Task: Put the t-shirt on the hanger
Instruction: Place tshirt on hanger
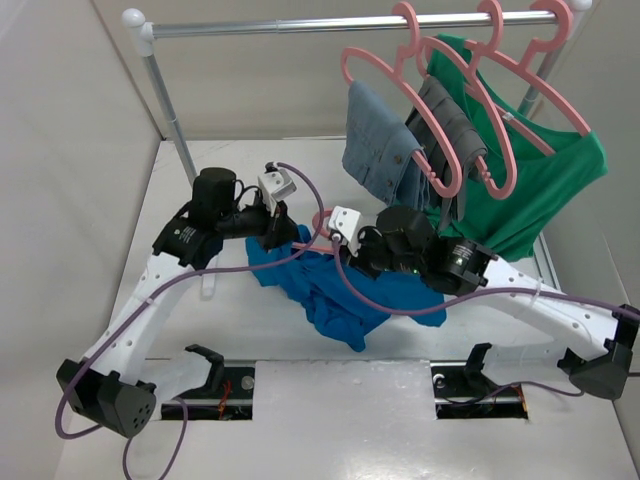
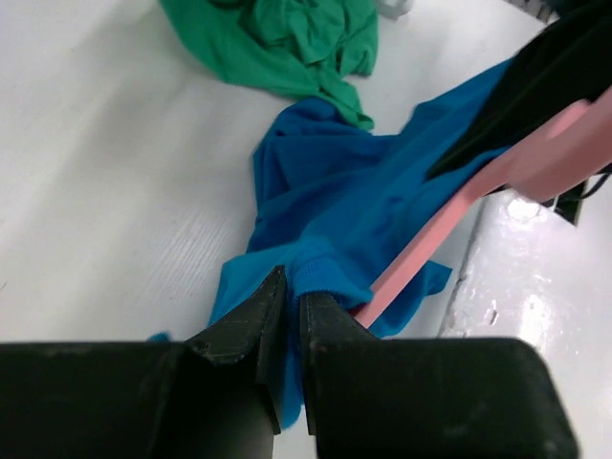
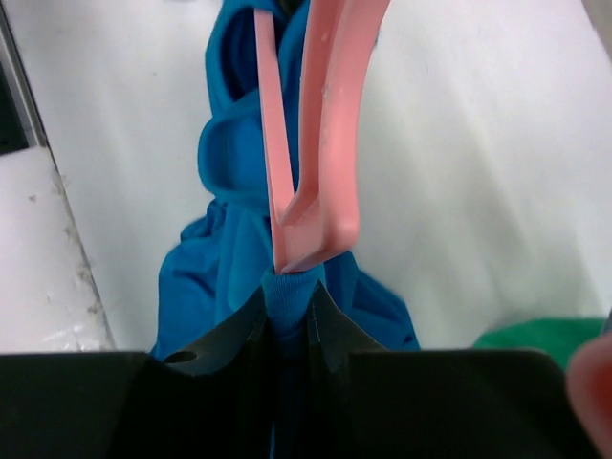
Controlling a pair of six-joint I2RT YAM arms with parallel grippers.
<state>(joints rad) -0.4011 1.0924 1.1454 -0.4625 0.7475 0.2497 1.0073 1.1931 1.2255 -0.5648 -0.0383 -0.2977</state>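
The bright blue t-shirt point(image 1: 335, 292) hangs bunched over the white table between my two arms. The thin pink hanger point(image 1: 322, 222) lies partly inside it, its hook and part of its bar showing from above. My left gripper point(image 1: 285, 238) is shut on a ribbed edge of the t-shirt point(image 2: 325, 191), with the hanger's pink bar point(image 2: 430, 251) just right of its fingertips point(image 2: 268, 306). My right gripper point(image 1: 342, 256) is shut on a ribbed fold of the t-shirt point(image 3: 229, 191), directly below a corner of the hanger point(image 3: 316, 201), which touches the pinched fabric.
A metal clothes rail point(image 1: 330, 25) on a pole point(image 1: 170, 110) stands at the back. Pink hangers on it bear a denim garment point(image 1: 380, 145), a grey garment point(image 1: 450, 125) and a green shirt point(image 1: 540, 180), whose hem lies on the table point(image 2: 277, 38).
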